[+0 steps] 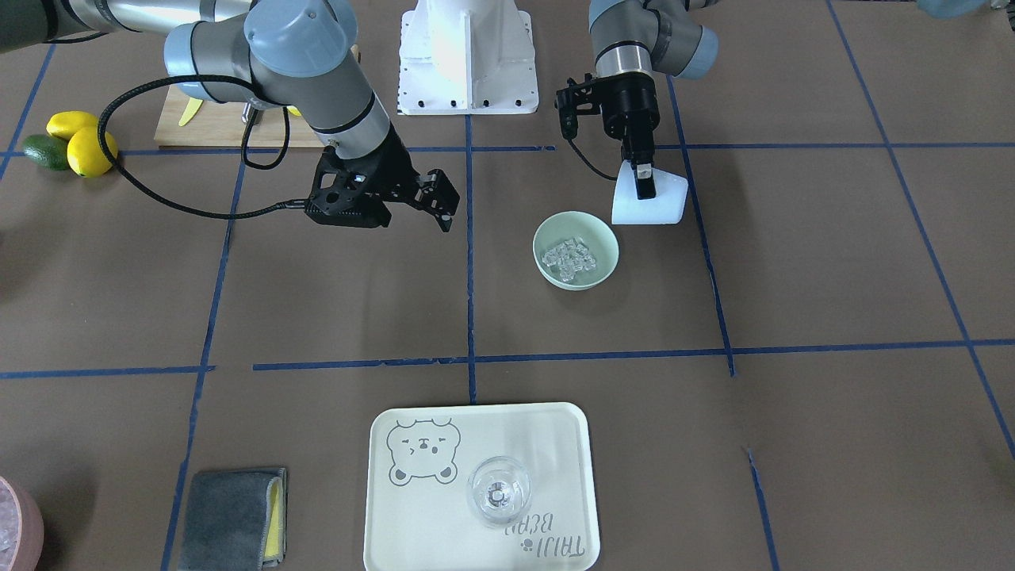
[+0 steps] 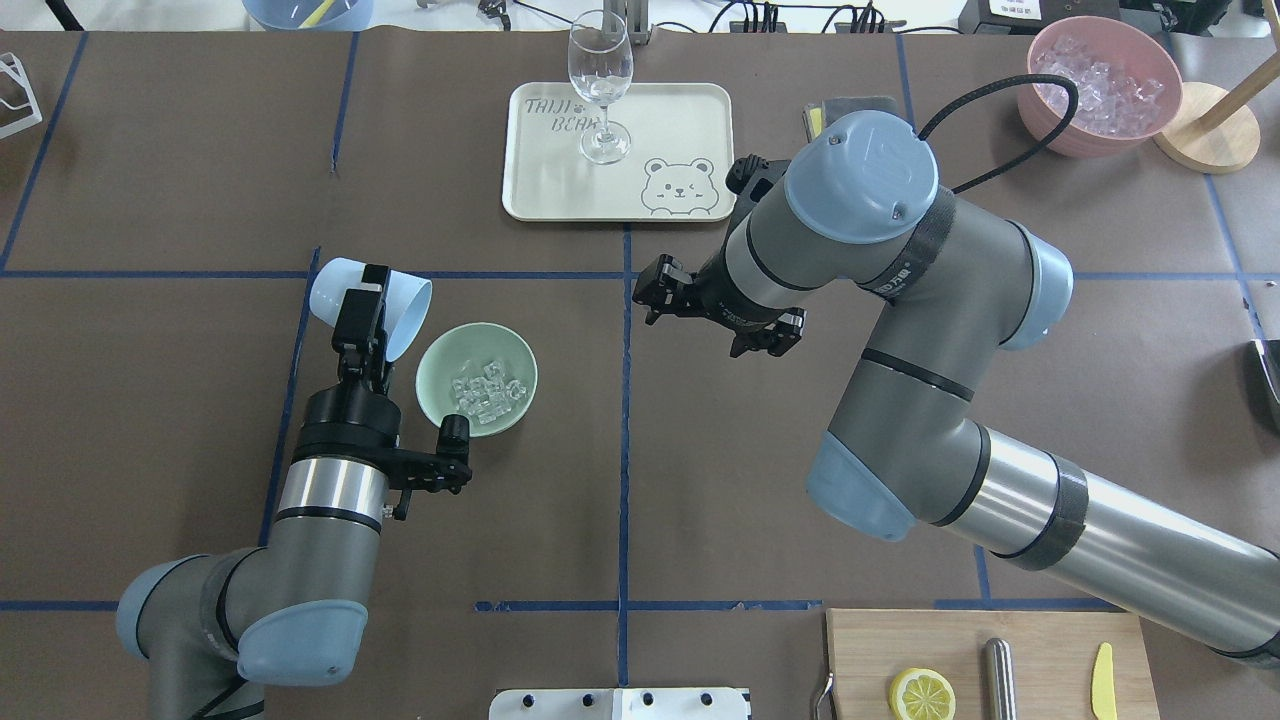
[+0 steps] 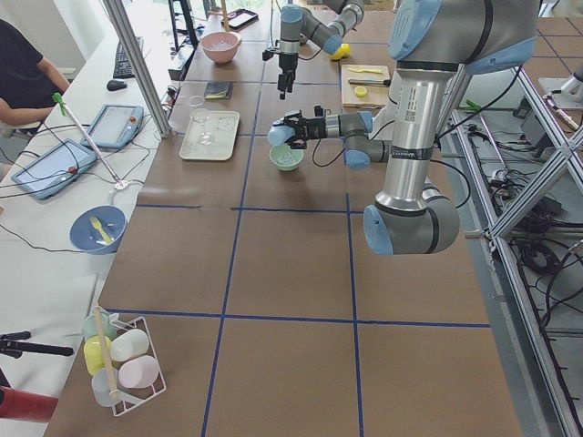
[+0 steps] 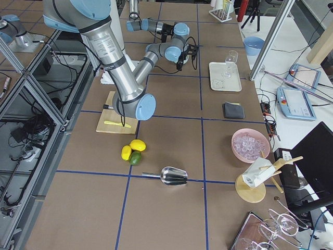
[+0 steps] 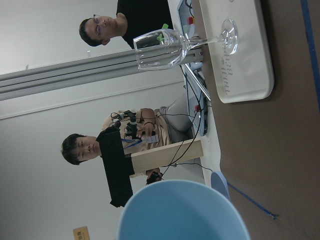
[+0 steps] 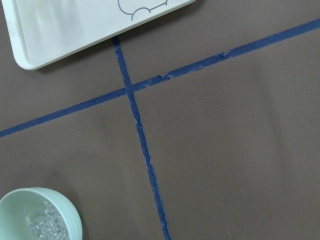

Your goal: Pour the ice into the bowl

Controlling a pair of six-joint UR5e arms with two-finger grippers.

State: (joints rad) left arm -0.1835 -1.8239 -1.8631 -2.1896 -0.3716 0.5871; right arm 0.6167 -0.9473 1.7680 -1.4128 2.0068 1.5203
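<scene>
Several small clear cubes of ice (image 2: 487, 392) lie heaped in the bottom of the bowl (image 2: 438, 372). This pale mint-green bowl stands upright on the brown desk (image 2: 150, 420), in the robot's left half.

Just beside the bowl's rim, on the side away from the desk's middle, the left hand (image 2: 370, 300) is clamped on a light blue cup (image 2: 410, 318), with one finger lying across its outer wall. The cup is tipped onto its side and held off the desk, its wider end turned toward the bowl.

The right hand (image 1: 446, 205) hovers over bare desk across the middle tape line, near the bowl but apart from it. Its fingers look parted and it is empty. Its wrist camera looks down on a tape crossing, a corner of the tray and part of the bowl with the ice.

Farther out, on the desk's far side from the robot, a cream tray (image 2: 545, 190) with a bear drawing carries an upright wine glass (image 2: 600, 75). A folded grey cloth (image 1: 230, 515) lies beyond the tray on the robot's right. A pink container (image 2: 1045, 125) of whitish ice stands farther along that side.

Close to the robot on its right, a wooden board (image 2: 870, 650) bears a lemon half (image 2: 921, 693), a yellow knife (image 2: 1102, 680) and a metal handle (image 2: 997, 675). Two lemons (image 1: 91, 152) and a dark green fruit (image 1: 46, 151) lie touching one another next to the board.
</scene>
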